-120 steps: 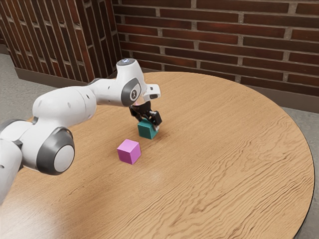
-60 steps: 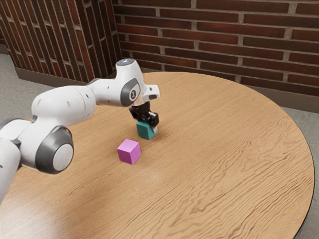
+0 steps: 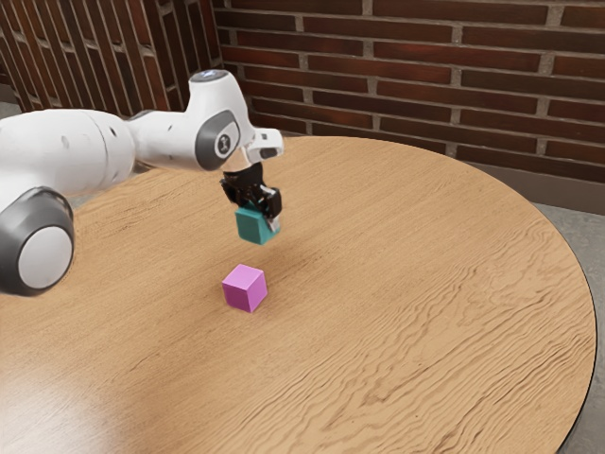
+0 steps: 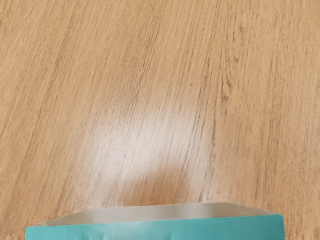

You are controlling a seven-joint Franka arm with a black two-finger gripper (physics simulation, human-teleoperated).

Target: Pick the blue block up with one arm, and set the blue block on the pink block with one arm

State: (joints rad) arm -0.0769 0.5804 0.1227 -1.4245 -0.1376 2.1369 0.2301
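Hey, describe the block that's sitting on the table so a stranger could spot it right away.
On the round wooden table, look near the arm's pincer. The pink block rests alone on the wood; the teal-blue block hangs clamped in the pincer.

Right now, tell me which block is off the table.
The blue block, gripped between the jaws above the table; the pink block rests on the wood.

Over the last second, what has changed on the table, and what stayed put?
The gripper, shut on the teal block, has lifted it off the table, up and toward the exterior view's left. The pink block stayed where it was, with nothing on it.
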